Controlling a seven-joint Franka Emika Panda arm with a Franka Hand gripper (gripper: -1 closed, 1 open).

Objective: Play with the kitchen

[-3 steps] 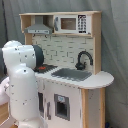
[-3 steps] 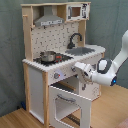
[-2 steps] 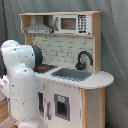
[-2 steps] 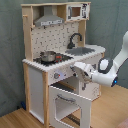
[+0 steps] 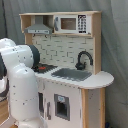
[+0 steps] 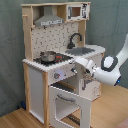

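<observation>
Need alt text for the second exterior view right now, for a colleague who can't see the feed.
A white robot arm reaches from the second exterior view's right toward the front of a white-and-wood toy kitchen, whose oven door hangs open. A small pot sits on the stovetop, beside a sink with a black faucet.

The robot arm (image 5: 22,82) is built of glossy white, rounded shell segments, thick and tubular in the first exterior view, with a dark grey ring at the joint (image 5: 35,54) between two of them. In the second exterior view a round dark grey cap (image 6: 108,62) sits on the bulbous wrist housing behind the tool (image 6: 84,77), and the links there are the same smooth white.
</observation>
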